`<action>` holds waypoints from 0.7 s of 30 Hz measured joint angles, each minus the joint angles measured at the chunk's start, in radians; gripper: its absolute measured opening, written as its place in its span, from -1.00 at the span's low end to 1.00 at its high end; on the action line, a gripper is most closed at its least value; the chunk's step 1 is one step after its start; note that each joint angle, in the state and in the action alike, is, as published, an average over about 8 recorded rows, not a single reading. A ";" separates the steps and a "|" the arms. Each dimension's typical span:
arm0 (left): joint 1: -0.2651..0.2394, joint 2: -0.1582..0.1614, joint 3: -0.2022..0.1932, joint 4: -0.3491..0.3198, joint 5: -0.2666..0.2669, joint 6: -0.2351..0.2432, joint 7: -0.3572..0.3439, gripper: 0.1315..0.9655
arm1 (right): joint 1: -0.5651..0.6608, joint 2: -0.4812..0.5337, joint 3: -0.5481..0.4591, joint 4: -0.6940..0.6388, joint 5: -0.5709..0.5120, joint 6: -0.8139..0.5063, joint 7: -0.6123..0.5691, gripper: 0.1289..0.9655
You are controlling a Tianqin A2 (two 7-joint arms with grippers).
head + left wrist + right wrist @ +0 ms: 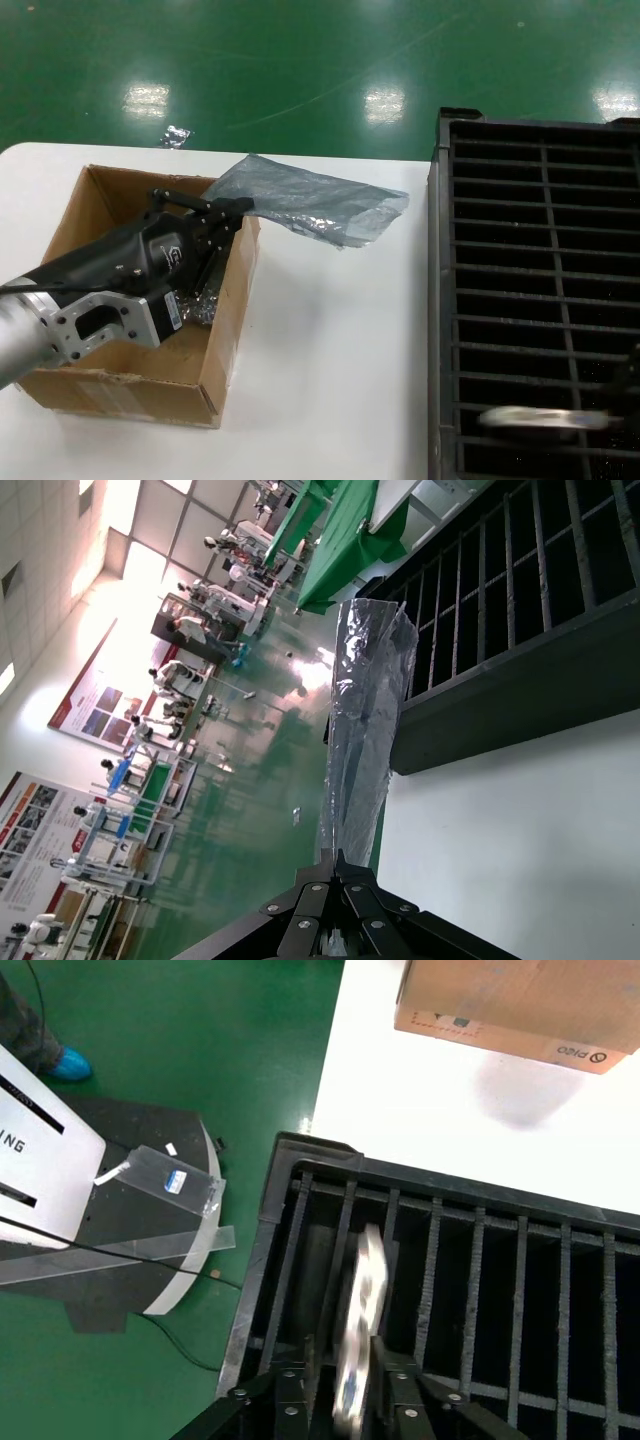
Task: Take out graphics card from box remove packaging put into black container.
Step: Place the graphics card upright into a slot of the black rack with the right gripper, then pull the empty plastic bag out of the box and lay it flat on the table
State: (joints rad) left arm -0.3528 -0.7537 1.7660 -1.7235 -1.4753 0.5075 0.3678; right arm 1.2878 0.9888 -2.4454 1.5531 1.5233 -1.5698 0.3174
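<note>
1. Cardboard box [215,345] sits at about 8 o'clock on the white table [330,340] in the head view, with the black slotted container [440,300] along the 3 o'clock edge.
2. The left gripper [228,208] reaches over the box's far corner, its fingers pressed together on one end of the empty antistatic bag [310,205].
3. The bag trails from that pinch toward 2 o'clock and hangs limp above the table, clear of both box and crate, probably so that it can be discarded away from the work.
4. The right gripper [343,1380] hovers over the container's near rows, at about 5 o'clock in the head view.
5. Its fingers are opening to release the graphics card [360,1335], still on edge with its silver bracket [540,420] showing blurred.
6. The card seems meant to rest on top of the ribs; letting it go looks like the step in hand.
</note>
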 joint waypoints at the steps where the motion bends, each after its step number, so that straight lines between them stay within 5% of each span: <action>1: 0.000 0.000 0.000 0.000 0.000 0.000 0.000 -0.98 | -0.001 -0.001 0.001 -0.001 -0.001 0.000 -0.001 -0.72; 12: 0.000 0.000 0.000 0.000 0.000 0.000 0.000 -0.98 | -0.034 0.015 0.043 0.016 0.010 0.002 -0.015 -0.47; 21: 0.000 0.000 0.000 0.000 0.000 0.000 0.000 -0.98 | -0.227 0.083 0.254 0.082 0.064 0.093 -0.117 -0.05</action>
State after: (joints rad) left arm -0.3528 -0.7537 1.7660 -1.7235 -1.4753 0.5075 0.3678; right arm 1.0608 1.0721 -2.1910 1.6356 1.5876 -1.4770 0.2000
